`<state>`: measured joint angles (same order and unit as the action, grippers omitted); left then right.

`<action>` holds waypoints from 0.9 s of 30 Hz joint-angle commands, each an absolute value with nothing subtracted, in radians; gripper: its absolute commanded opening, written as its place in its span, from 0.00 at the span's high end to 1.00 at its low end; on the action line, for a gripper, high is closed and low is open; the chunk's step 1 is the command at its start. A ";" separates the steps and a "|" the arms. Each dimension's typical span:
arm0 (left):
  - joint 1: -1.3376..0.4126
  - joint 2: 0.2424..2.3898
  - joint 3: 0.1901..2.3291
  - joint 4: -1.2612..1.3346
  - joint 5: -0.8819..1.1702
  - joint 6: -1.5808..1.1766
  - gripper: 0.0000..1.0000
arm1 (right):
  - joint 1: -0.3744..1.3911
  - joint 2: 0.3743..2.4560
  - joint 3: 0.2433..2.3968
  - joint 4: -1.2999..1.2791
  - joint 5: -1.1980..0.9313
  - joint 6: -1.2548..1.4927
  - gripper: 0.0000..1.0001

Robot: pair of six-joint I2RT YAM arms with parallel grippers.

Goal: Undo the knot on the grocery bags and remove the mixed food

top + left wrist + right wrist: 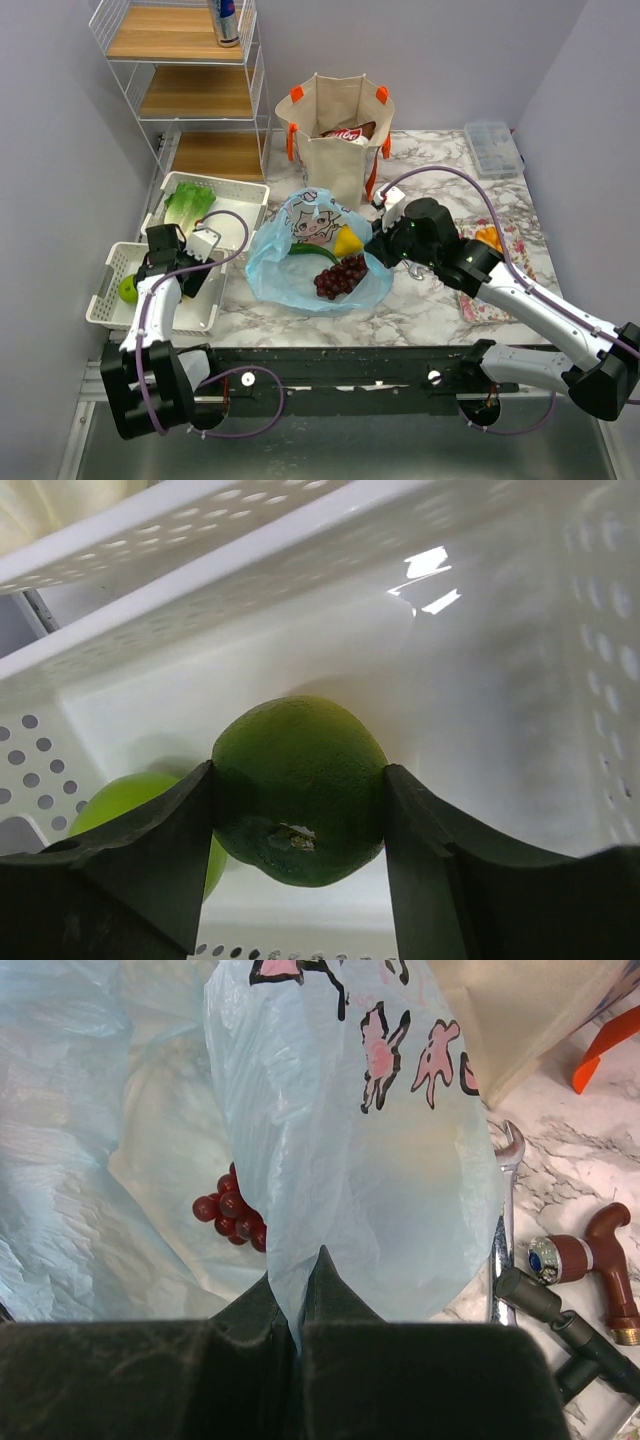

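Where the bags lie: we see the tote [335,130] upright at the far middle of the marble table [420,310], and the plastic bag [300,225] spread open just in front of it.
Tote: its mouth is open, the orange handles hang at its sides, and a red snack packet [346,133] shows inside.
Plastic bag: on its film we find grapes [342,275], a yellow fruit [348,240] and a green chili pepper [312,250], all close together.
Right gripper [300,1280]: we see the two fingers pressed together, with a fold of the plastic bag pinched between them. The film rises from the tips, at the right edge of the bag.
Left gripper [298,772]: its fingers are clamped on a dark green lime [300,750], one finger on each side, inside the near basket [480,730].
Near basket: a paler green fruit [125,800] lies just left of the lime, partly behind one finger.
Far basket [245,190]: it holds the lettuce [188,205] and sits just beside the near basket.
Shelf [180,90]: the can [226,20] stands on the top board, at the far left.
Right side of the table: an orange fruit [488,237] lies on a patterned cloth [515,250], and a clear box [493,148] sits at the far corner.
Tools: in the right wrist view we see a wrench [508,1150] and a brown-handled tool [605,1250] on the marble beside the bag.
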<state>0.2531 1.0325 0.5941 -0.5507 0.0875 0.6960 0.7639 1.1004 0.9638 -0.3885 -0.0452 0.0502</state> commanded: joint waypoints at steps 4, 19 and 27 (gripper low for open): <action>0.263 1.163 0.581 -0.322 -0.048 0.791 0.56 | 0.755 1.079 0.975 -0.397 -0.019 0.025 0.99; 0.293 1.238 0.627 -0.287 -0.081 0.871 0.25 | 0.753 1.073 0.962 -0.393 -0.026 0.032 0.99; 0.300 1.260 0.615 -0.205 -0.163 0.909 0.23 | 0.753 1.072 0.960 -0.394 -0.025 0.034 0.99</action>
<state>0.2878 1.2518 0.6086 -0.2722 -0.0994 0.8753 0.7578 1.0897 0.9638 -0.3912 -0.0418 0.0364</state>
